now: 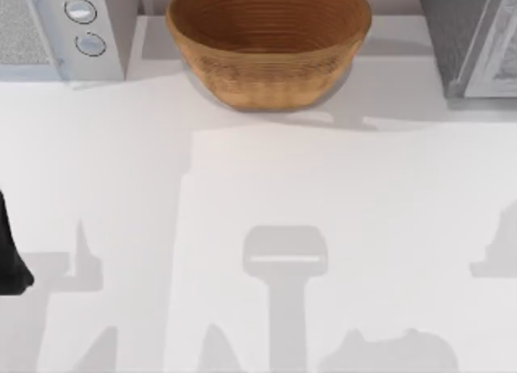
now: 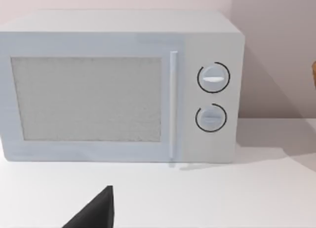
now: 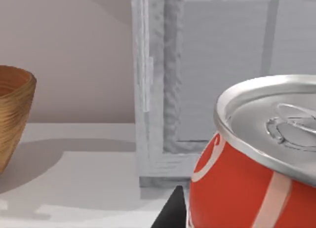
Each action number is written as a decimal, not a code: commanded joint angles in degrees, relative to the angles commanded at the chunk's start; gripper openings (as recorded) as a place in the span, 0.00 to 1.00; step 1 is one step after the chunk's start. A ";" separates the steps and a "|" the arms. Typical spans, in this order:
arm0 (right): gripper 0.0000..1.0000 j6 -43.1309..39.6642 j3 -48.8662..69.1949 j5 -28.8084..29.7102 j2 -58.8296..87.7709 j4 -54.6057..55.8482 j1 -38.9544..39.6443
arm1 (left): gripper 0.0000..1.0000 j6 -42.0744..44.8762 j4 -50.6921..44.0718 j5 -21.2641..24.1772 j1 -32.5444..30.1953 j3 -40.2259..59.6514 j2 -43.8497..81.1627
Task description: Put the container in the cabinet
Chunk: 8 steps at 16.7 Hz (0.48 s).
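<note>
1. A rendered kitchen counter: a white table [image 1: 258, 228] against a plain wall.
2. A white microwave [image 2: 118, 87] stands ahead of the left gripper [image 2: 94, 213].
3. A woven basket bowl [image 1: 269, 42] and grey cabinet [image 1: 477, 38] sit along the back.
</note>
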 joint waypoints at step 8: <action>0.00 0.35 39.59 5.05 30.31 -9.75 3.56 | 1.00 0.00 0.00 0.00 0.00 0.00 0.00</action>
